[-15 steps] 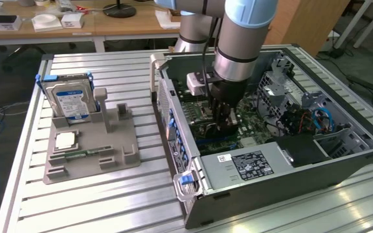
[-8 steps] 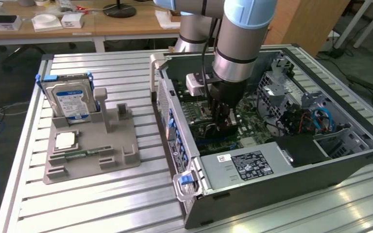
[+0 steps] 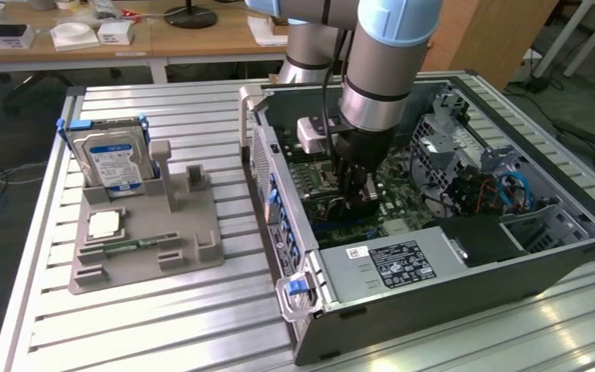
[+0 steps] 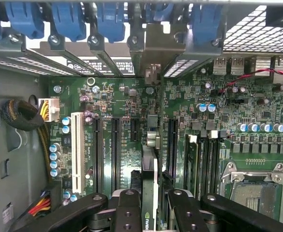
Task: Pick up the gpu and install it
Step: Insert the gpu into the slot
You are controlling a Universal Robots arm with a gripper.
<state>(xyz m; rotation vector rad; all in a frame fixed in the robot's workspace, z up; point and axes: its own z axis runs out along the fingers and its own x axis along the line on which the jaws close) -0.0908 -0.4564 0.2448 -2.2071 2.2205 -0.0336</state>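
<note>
I read the pincer [image 4: 148, 200] as down inside the open computer case [image 3: 432, 291], pinching the gpu [image 4: 150, 166] edge-on. The card stands upright over the motherboard [image 4: 112, 111], parallel to its slots; seating cannot be told.

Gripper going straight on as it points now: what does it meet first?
Likely the motherboard: the gripper points down at it, and the gpu it holds would touch first. Depth is unclear.

Slatted table [image 3: 173, 325] with grey tray [image 3: 189, 257], computer case [image 3: 432, 302]
</note>
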